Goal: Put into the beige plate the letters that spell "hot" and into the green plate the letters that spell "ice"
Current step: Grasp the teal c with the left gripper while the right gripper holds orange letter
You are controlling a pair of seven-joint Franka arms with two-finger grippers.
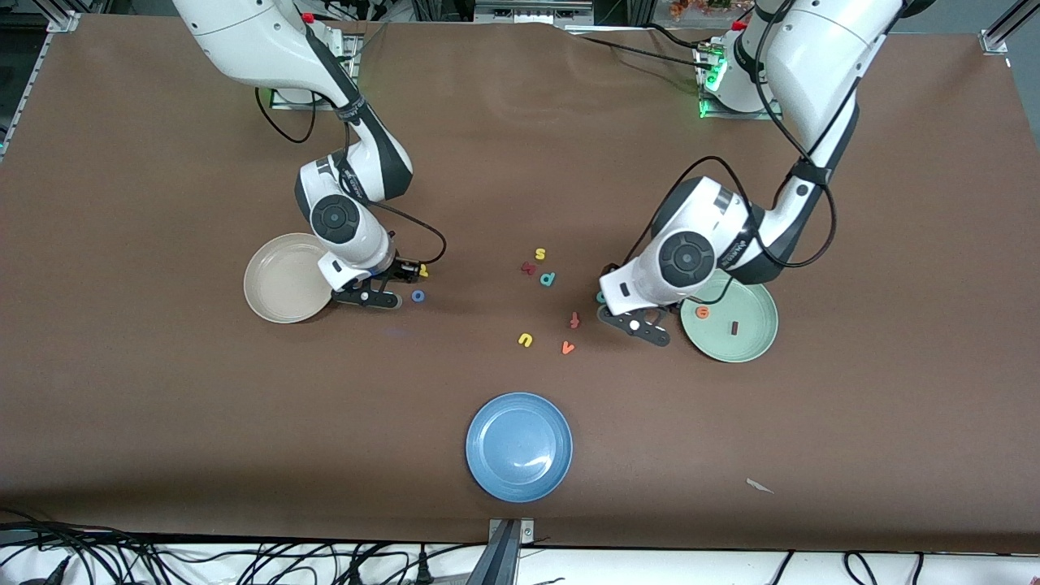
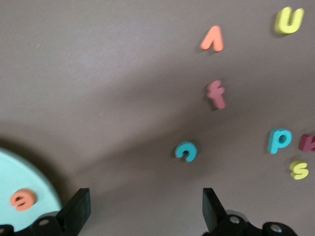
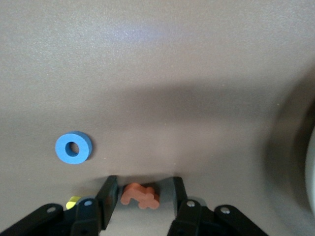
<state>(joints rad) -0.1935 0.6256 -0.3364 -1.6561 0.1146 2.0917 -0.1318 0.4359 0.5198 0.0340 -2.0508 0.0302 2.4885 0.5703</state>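
Note:
My right gripper is low at the table beside the beige plate. Its fingers stand half closed around the orange t: one finger touches it and a small gap shows at the other. The blue o and yellow h lie close by. My left gripper hangs wide open and empty beside the green plate, which holds the orange e and dark red i. The teal c lies on the table just ahead of the left gripper.
Between the arms lie loose letters: yellow s, a dark red letter, teal p, a red letter, yellow u and orange v. A blue plate sits nearer the front camera.

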